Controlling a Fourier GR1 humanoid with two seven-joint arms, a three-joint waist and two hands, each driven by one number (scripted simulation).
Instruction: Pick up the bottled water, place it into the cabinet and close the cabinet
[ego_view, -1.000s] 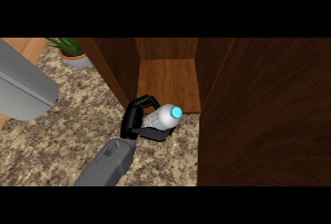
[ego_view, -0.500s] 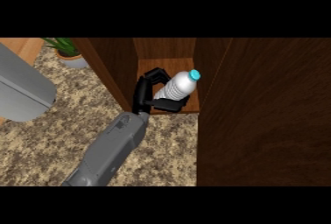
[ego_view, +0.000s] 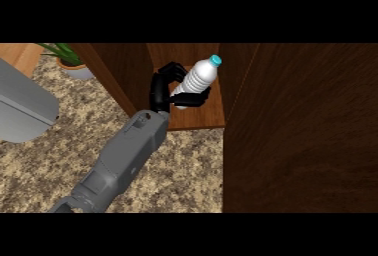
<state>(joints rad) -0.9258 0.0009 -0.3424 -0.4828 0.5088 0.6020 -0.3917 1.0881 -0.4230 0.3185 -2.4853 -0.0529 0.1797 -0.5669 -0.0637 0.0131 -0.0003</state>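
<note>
Bottled water (ego_view: 196, 80) sits in the upper middle of the frame, tilted, its blue cap pointing up and to the right, its body over the light wooden floor of the cabinet (ego_view: 199, 117). My robot hand (ego_view: 171, 90) is wrapped round it: black fingers curl across the lower part of the bottle and the thumb side hugs it from the left, so the bottle is carried, not set down. I cannot tell whether its base touches the shelf floor yet; the fingers hide that spot.

Out from there: the grey forearm runs down to the lower left of the frame, over the speckled granite desk (ego_view: 44, 165). The cabinet's dark side wall stands just left of the hand. A big dark wooden panel fills the right half of the frame; I take it for the open cabinet door (ego_view: 303, 130), swung out towards me. In the upper left corner, a small potted plant (ego_view: 70, 62), and below it a grey rounded object I cannot name. My other hand is nowhere in the frame.

Step in hand, as I judge it: placing. Pick-up is done, the bottle is inside the opening. Next I'd need to bring it upright, let it stand on the shelf, uncurl the fingers, draw back clear, then swing the door shut.
</note>
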